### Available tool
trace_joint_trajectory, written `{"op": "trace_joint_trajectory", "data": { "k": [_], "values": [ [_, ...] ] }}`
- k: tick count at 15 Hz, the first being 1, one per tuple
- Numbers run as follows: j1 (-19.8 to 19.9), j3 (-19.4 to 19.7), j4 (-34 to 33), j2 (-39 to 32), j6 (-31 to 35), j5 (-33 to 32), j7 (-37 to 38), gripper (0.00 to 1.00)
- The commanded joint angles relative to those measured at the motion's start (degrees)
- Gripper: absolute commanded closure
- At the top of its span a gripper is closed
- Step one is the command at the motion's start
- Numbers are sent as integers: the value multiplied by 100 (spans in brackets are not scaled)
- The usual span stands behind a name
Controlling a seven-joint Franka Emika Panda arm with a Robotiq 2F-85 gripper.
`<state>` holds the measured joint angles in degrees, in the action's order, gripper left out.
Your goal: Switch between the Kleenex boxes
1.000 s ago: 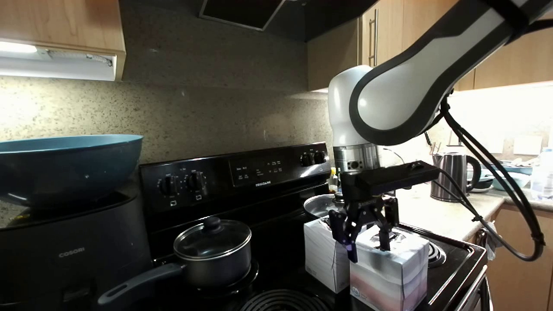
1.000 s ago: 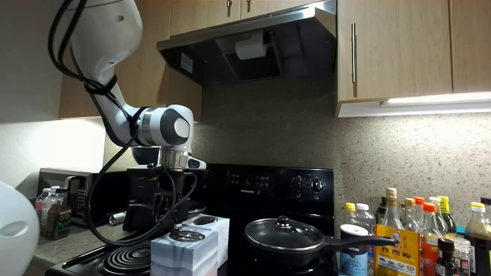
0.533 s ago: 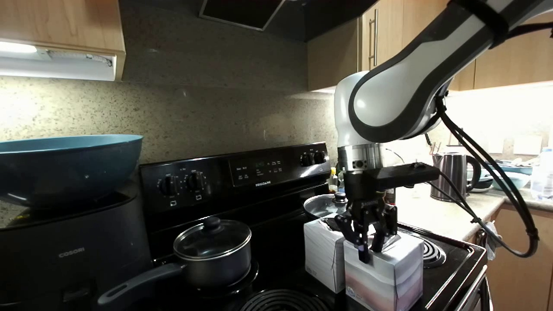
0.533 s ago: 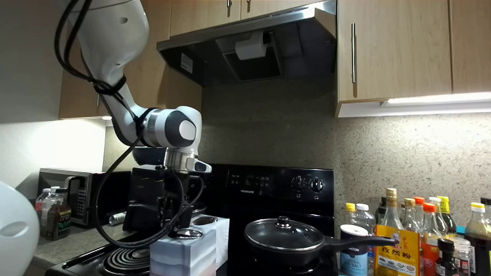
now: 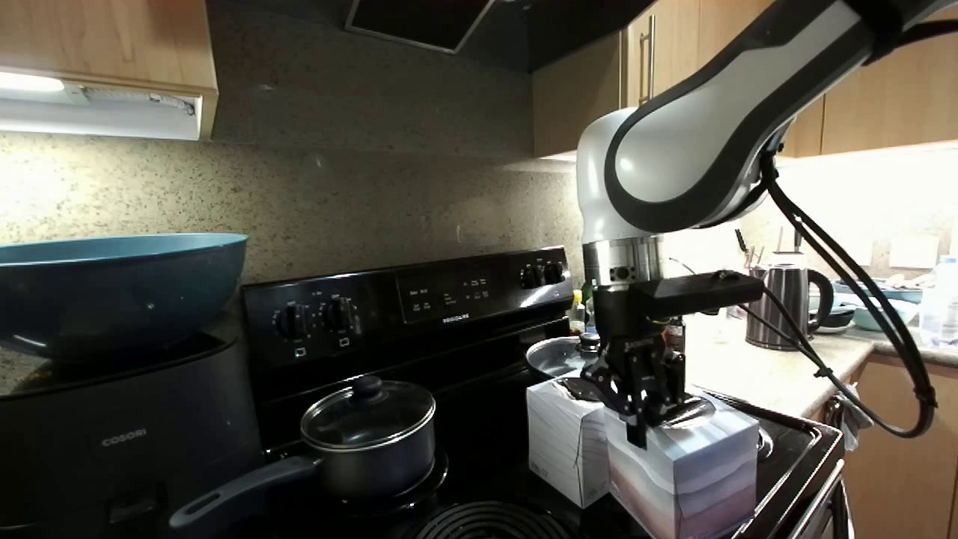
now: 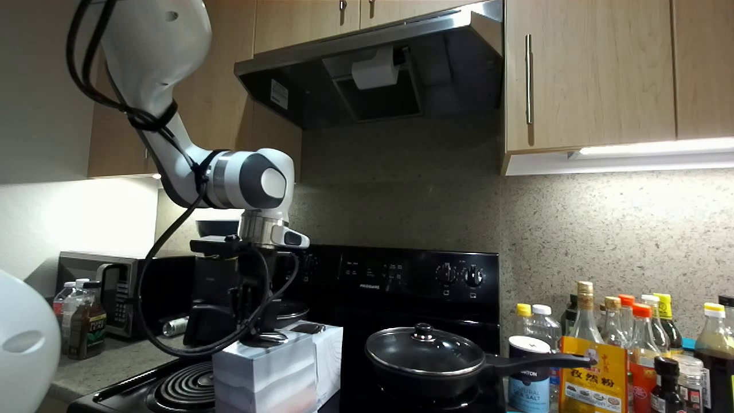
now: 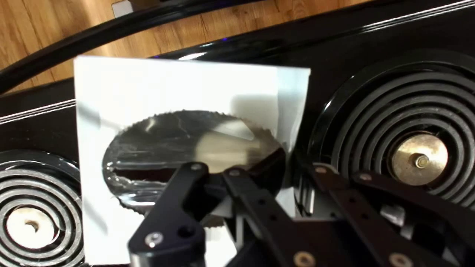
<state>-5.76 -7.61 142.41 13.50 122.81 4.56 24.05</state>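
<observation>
Tissue boxes (image 5: 566, 443) — nearer box (image 5: 687, 473) pinched by its top edge in nearly closed gripper (image 5: 647, 427) — swap seemingly unfinished.

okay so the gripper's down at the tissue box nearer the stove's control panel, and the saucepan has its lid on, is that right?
Not quite: the gripper is at the tissue box farther from the control panel, as both exterior views show. The saucepan does have its lid on.

The gripper (image 5: 649, 424) partly hides the nearer tissue box (image 5: 685, 466).
</observation>
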Motion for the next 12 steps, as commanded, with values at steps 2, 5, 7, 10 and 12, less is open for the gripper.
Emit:
{"op": "trace_joint_trajectory", "data": {
  "k": [2,5,7,10,12],
  "values": [
    [-105,-277,-119,622,-930,-65,125,99],
    [-167,-440,-483,891,-1759,-148,72,99],
    [-139,-471,-872,917,-2273,-255,-78,99],
    [-95,-400,-1306,817,-2488,-299,-313,99],
    [-103,-451,-1198,904,-2357,-216,-125,95]
  ]
}}
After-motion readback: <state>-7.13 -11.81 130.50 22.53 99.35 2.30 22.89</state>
